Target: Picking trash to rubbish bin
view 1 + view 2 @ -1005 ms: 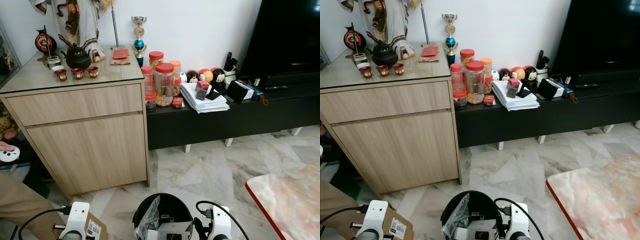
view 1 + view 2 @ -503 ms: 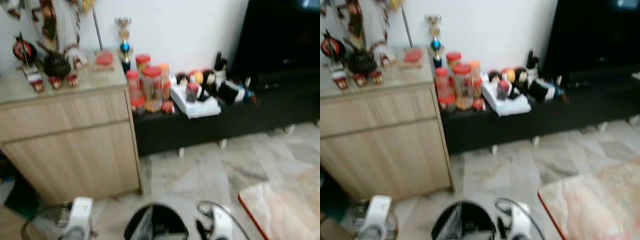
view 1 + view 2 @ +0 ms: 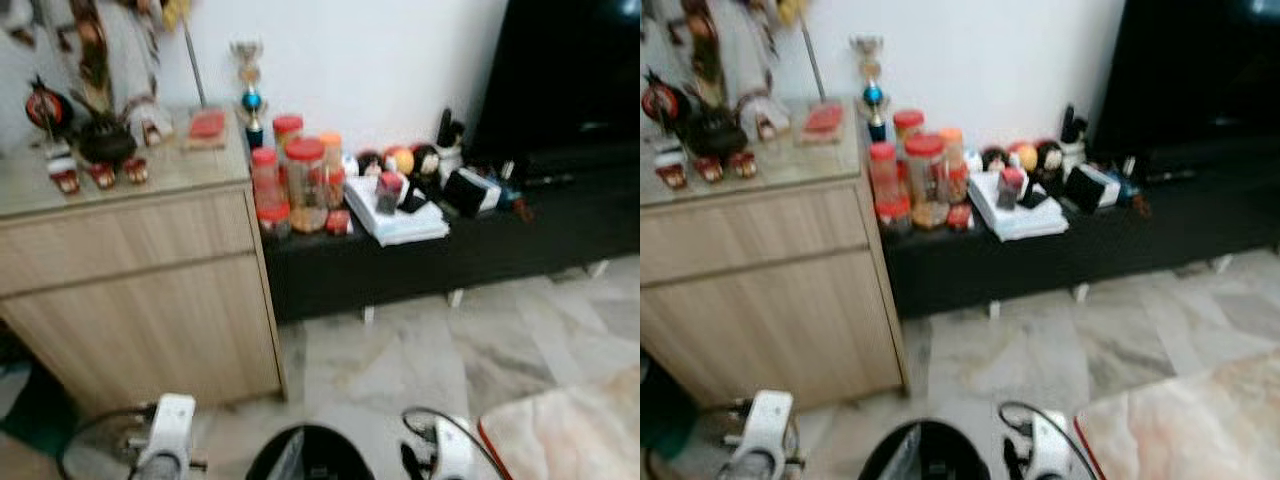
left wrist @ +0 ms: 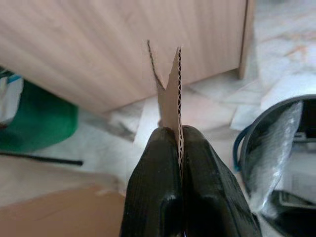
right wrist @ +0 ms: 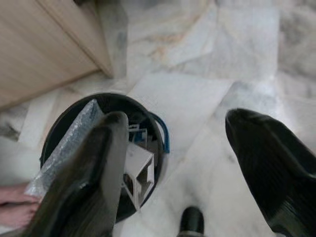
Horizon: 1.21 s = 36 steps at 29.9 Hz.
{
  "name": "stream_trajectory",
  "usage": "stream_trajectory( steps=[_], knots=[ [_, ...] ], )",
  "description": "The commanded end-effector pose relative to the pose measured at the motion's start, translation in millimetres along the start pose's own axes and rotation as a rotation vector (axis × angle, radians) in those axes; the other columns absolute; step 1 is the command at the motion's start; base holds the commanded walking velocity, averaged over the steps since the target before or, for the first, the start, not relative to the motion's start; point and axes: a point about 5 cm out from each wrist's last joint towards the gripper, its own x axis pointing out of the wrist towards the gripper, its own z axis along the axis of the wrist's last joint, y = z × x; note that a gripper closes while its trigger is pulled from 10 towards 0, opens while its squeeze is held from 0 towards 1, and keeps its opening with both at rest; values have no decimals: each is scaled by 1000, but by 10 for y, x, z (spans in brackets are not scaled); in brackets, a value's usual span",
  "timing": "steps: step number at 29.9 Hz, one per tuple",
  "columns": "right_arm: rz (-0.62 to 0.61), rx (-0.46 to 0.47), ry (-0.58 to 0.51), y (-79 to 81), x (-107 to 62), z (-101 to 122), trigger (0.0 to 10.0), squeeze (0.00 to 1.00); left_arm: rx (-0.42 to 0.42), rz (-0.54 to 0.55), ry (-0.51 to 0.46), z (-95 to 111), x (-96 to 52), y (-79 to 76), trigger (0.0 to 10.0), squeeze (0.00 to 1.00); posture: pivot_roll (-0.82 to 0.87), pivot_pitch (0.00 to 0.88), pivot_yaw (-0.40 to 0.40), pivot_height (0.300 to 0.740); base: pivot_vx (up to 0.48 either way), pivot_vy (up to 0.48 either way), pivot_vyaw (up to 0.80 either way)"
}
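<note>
A black round rubbish bin (image 3: 318, 452) stands on the marble floor just in front of me, between my two arms. It holds bubble wrap (image 5: 64, 148) and a white box (image 5: 137, 168). My left gripper (image 4: 177, 133) is shut on a flat piece of corrugated cardboard (image 4: 170, 91), held on edge beside the bin's rim (image 4: 247, 148), in front of the wooden cabinet. My right gripper (image 5: 180, 148) hangs open above the floor at the bin's rim (image 5: 114, 98), with nothing between its fingers (image 5: 89, 173).
A light wooden cabinet (image 3: 150, 290) stands ahead on the left. A low black bench (image 3: 470, 250) with jars and papers runs to the right. A red-edged marble table corner (image 3: 570, 440) is at lower right. A green thing (image 4: 34, 118) lies by the cabinet. Bare toes (image 5: 12, 205) show near the bin.
The head camera has shifted and the picture is blurred; the bin now sits lower in the frame. Nothing among the things has visibly moved.
</note>
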Motion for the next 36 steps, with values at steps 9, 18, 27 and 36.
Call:
stream_trajectory(
  steps=[9, 18, 27, 36],
  knots=[
    [277, -118, -12, 308, 68, 170, 10000, 0, -39, -208, -168, 566, 102, -274, 10000, 0, 137, 0, -1, 740, 0, 0, 0],
    [551, -205, -5, 487, 28, 211, 10000, 0, -82, -381, -359, 1235, 101, -559, 10000, 0, 113, 0, 1, 740, 0, 0, 0],
    [649, -223, -25, 546, -18, 213, 10000, 0, -39, -459, -330, 1203, 64, -761, 10000, 0, 101, 23, -10, 740, 0, 0, 0],
    [668, -229, -35, 542, -49, 217, 10000, 0, -117, -545, -293, 1115, 15, -917, 10000, 0, 90, 59, -17, 740, 0, 0, 0]
  ],
)
